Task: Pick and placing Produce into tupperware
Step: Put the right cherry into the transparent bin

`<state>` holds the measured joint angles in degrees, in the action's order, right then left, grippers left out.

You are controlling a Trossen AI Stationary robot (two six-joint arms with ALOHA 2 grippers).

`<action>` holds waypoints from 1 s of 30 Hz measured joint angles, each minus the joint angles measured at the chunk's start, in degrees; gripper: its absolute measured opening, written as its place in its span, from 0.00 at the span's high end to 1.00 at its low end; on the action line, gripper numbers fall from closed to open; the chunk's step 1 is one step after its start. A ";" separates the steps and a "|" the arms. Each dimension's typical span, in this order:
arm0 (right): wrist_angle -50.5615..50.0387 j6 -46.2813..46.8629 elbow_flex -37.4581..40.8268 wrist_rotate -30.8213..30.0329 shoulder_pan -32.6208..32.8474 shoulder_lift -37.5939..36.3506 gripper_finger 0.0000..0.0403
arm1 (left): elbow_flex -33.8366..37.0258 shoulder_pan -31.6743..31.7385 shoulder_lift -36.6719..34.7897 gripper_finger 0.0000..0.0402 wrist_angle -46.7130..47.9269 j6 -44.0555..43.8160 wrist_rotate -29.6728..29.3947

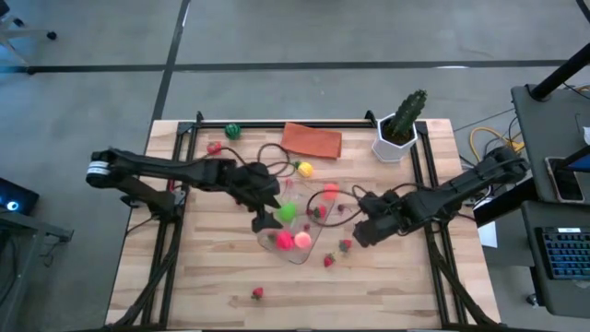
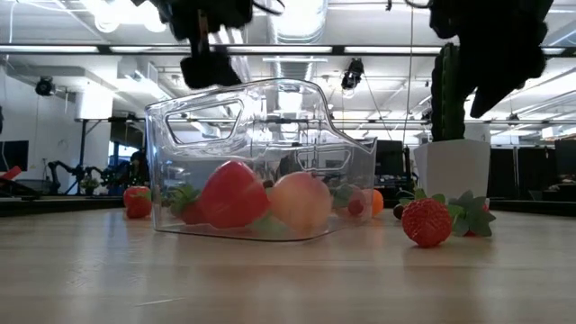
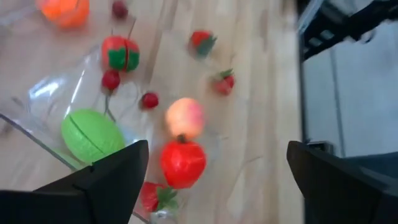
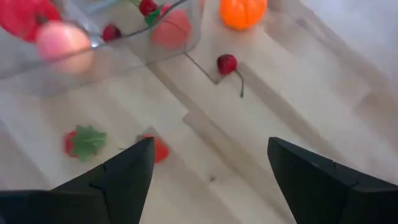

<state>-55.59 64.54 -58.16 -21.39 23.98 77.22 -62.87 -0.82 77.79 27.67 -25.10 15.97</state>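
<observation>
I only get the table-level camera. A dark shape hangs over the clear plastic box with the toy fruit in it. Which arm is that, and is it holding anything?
Observer: That is the left gripper, above the clear, deep rectangular tupperware. Its fingers are spread, with nothing between them.
Operator: And the dark shape on my right?
Observer: The right gripper, which is also open. It is beside the tupperware, not over it.
Operator: Is there any fruit in the box that I'm missing?
Observer: Yes, a round green toy fruit lies in the tupperware, behind the red and peach ones you can see.
</observation>
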 joint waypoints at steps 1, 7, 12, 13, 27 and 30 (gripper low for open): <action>0.21 -2.66 0.05 -0.64 -0.09 1.22 0.24 | 0.00 0.00 -1.35 0.09 -0.25 -0.09 0.00; 1.51 -15.23 0.12 -2.76 -2.39 9.90 0.25 | 0.39 0.00 -9.81 0.09 0.19 -3.72 -0.96; 9.37 -18.16 1.56 -2.09 -5.09 13.72 0.28 | 0.54 0.00 -15.90 0.09 0.36 -4.70 -3.01; 12.34 -19.32 2.26 -1.25 -5.73 13.76 0.28 | 0.61 0.00 -16.95 0.09 0.39 -4.72 -3.44; 27.38 -30.61 12.67 3.13 -14.27 9.43 0.30 | 4.39 0.04 -23.86 0.09 0.28 -4.57 -6.03; 31.88 -31.75 14.45 6.60 -16.64 9.43 0.30 | 5.96 0.04 -23.91 0.08 0.39 -4.57 -6.05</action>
<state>-23.71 32.79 -43.72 -14.79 7.33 86.65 -56.91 -0.78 53.88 28.06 -29.67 9.91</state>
